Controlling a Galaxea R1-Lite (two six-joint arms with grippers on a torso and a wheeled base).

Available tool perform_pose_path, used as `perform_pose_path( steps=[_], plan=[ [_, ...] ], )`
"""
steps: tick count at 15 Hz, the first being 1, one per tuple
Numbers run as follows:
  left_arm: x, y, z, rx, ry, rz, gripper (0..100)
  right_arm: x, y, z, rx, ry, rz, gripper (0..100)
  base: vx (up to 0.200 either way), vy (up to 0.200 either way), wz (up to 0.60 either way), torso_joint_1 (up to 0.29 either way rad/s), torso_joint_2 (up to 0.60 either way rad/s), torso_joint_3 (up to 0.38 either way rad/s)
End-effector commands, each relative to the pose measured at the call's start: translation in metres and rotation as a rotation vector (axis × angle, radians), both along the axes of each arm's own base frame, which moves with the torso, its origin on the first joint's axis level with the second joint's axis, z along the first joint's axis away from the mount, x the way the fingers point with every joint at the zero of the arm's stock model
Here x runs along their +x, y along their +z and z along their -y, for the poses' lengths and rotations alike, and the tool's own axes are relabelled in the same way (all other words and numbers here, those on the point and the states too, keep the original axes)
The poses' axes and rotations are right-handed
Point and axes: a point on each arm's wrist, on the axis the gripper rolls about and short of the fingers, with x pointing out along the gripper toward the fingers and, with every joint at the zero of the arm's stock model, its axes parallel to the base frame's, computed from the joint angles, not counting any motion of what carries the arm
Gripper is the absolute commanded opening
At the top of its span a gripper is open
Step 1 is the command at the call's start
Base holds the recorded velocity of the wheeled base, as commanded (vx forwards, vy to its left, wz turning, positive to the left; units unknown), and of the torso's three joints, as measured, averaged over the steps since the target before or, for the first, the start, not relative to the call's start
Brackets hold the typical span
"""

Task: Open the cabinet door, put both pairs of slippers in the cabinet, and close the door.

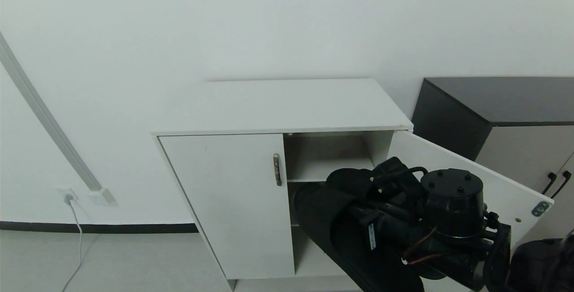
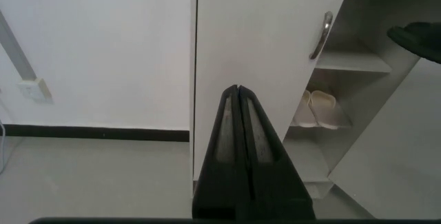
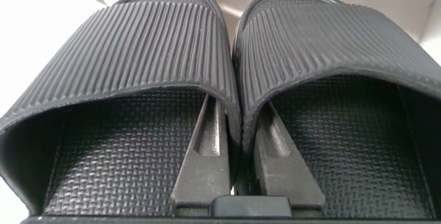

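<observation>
The black slippers (image 3: pixel 158 52) on my right gripper (image 3: pixel 239 114) have fine parallel ribs across the straps and a small cross-hatched grid on the footbeds, and the gripper itself is the same matte black (my left gripper (image 2: pixel 238 96) is black too, greyer along its inner faces). The cabinet (image 1: pixel 287 103) is plain white with a dull bronze-grey door handle (image 1: pixel 277 169), and the cream slippers (image 2: pixel 317 108) on its shelf are unpatterned. The second cabinet (image 1: pixel 502 99) has a black top and side, a light grey front and black handles (image 1: pixel 556 183), against a white wall (image 1: pixel 269 23) with a black skirting strip (image 1: pixel 98 228) and a pale grey floor (image 1: pixel 134 260).
</observation>
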Motion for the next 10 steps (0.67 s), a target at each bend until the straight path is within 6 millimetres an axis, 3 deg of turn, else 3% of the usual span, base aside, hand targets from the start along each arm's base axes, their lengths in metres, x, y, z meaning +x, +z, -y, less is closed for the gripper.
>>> perform_pose_path(
  steps=[1,10],
  plan=[
    [0.0001,0.0000,0.0000,0.001,0.001,-0.001,0,-0.0007,-0.0005,0.0005,0.001,0.002,0.002,0,0.000,0.000,0.00,-0.188,0.50,0.315],
    [0.0001,0.0000,-0.0001,0.001,0.005,-0.001,0,-0.0021,-0.0058,0.0010,-0.014,0.016,0.016,0,0.000,0.000,0.00,-0.161,0.49,0.324]
  ],
)
